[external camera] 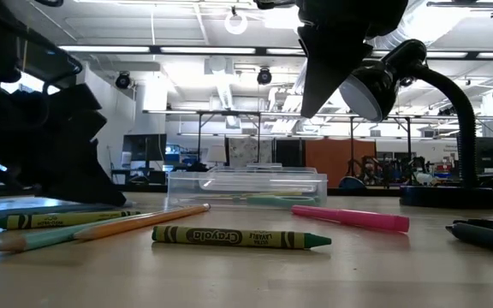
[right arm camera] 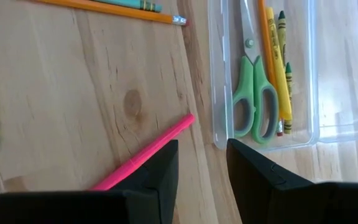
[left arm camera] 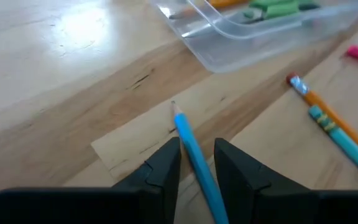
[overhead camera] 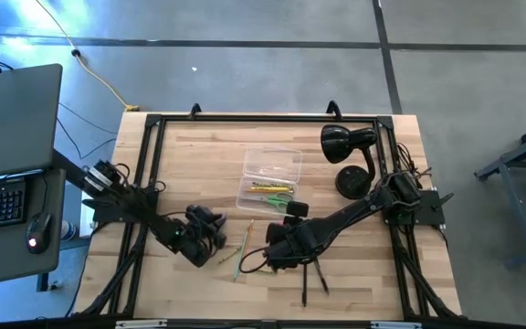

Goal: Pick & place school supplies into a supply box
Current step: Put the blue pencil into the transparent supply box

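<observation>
The clear supply box (overhead camera: pixel 270 175) stands mid-table, with green-handled scissors (right arm camera: pixel 253 99), a yellow pencil and crayons inside. My left gripper (left arm camera: pixel 197 162) is low over the table, near-left of the box. It is open, one finger on each side of a blue pencil (left arm camera: pixel 188 140) whose tip points toward the box. My right gripper (right arm camera: pixel 202 165) hangs open above the box's near end and a pink pen (right arm camera: pixel 148 152) lying on the wood. It holds nothing. A green crayon (external camera: pixel 240 237) lies near the front.
An orange pencil (left arm camera: pixel 328 112) and a teal one (left arm camera: pixel 347 143) lie side by side between the grippers. Dark pens (overhead camera: pixel 313 279) lie near the front edge. A black desk lamp (overhead camera: pixel 345 151) stands at the far right. A laptop (overhead camera: pixel 7 119) sits beyond the table's left side.
</observation>
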### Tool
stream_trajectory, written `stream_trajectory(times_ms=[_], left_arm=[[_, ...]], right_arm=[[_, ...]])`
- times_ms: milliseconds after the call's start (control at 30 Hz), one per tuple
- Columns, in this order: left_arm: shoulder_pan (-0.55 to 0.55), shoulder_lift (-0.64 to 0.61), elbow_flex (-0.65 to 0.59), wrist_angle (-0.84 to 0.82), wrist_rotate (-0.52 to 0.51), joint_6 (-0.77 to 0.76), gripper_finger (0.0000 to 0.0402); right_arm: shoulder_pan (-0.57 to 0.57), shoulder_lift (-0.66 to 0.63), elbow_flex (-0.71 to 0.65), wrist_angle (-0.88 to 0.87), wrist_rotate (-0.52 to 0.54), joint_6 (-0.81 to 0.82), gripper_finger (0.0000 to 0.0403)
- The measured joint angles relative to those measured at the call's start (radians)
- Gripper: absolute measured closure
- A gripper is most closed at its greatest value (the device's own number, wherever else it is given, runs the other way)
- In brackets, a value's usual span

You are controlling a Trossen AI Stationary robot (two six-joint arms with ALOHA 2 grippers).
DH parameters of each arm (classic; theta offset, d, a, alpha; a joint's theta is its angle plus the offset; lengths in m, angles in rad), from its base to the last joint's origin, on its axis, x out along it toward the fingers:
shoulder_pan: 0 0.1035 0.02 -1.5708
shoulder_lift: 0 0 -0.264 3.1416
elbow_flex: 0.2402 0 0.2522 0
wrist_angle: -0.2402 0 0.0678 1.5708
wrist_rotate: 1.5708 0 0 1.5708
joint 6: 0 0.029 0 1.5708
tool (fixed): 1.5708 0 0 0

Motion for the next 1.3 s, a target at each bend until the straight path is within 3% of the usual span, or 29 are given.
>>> stream_trajectory(times_ms=[233, 433, 700, 833, 1133, 1300], left_arm=[[-0.01, 0.12, 0.017, 0.094, -0.132, -0.03, 0.0267], [-0.006, 0.158, 0.125, -0.097, -0.115, 0.025, 0.0294], [-0.007, 0.208, 0.157, -0.152, -0.156, -0.208, 0.0331], [-0.015, 0.246, 0.163, -0.141, -0.205, -0.206, 0.0349], [-0.012, 0.243, 0.178, -0.147, -0.209, -0.199, 0.037], [-0.007, 0.136, 0.206, -0.23, -0.137, -0.165, 0.0373]], right_arm=[[0.0, 0.0, 0.0, 0.006, 0.0, -0.015, 0.0288], [0.0, 0.0, 0.0, 0.013, 0.005, -0.019, 0.0288], [0.0, 0.0, 0.0, 0.026, 0.01, -0.043, 0.0288], [0.001, 0.0, 0.0, 0.026, 0.01, -0.045, 0.0288], [0.0, 0.0, 0.0, 0.027, 0.01, -0.053, 0.0288], [0.0, 0.0, 0.0, 0.023, 0.01, -0.052, 0.0288]])
